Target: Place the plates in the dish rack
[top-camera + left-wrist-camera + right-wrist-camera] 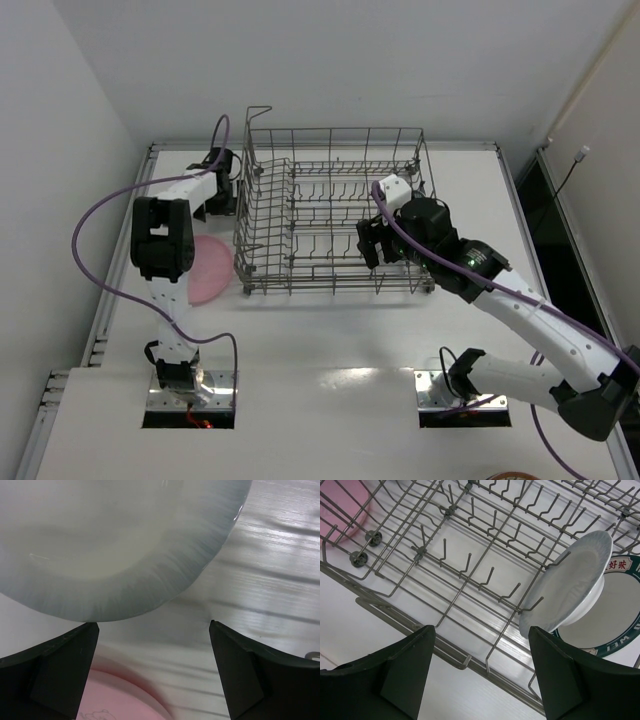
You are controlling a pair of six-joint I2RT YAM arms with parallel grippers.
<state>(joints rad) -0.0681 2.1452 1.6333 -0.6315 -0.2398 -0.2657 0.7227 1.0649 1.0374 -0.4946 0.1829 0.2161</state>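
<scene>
The left pincer point(154, 627) and the right pincer point(482, 630) were both held apart, empty. Left of the grey wire dish rack point(262, 240), a pale glassy round plate point(115, 545) and a pink round plate point(120, 700) were seen, not yet loaded. A white round plate point(570, 580) was stood among the rack's tines. The glassy rim could be squeezed out of a shallow grip and skidded across the slick white bench point(330, 340), which was enclosed by plain white walls.

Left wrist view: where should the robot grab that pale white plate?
Probably the near rim of the pale white plate, the curved edge facing the open left gripper. It seems to lie flat on the table, too wide to span, but its thin rim throws a shadow, so a finger may fit beneath. Come in low from this side, over the pink plate.
</scene>
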